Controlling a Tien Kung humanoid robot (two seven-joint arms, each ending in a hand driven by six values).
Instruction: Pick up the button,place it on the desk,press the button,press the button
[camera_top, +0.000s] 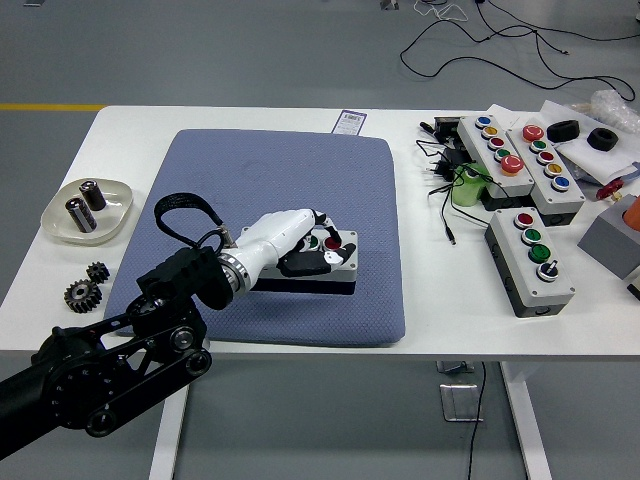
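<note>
A grey button box (346, 268) with a green button (312, 240) and a red button (331, 243) lies on a blue mat (290, 170) in the middle of the table. My left hand (322, 250), white with black fingertips, lies over the left part of the box. Its fingers are curled down onto the top of the box, with the tips at the green and red buttons. The left end of the box is hidden under the hand. The right arm is out of view.
At the right stand three more button boxes (532, 262) (497, 150) (548, 165), with black cables (445, 215) and a green object (465, 187) beside them. A dish (110, 215) with two metal cylinders sits at the left, and two gears (80, 292) lie near the front edge.
</note>
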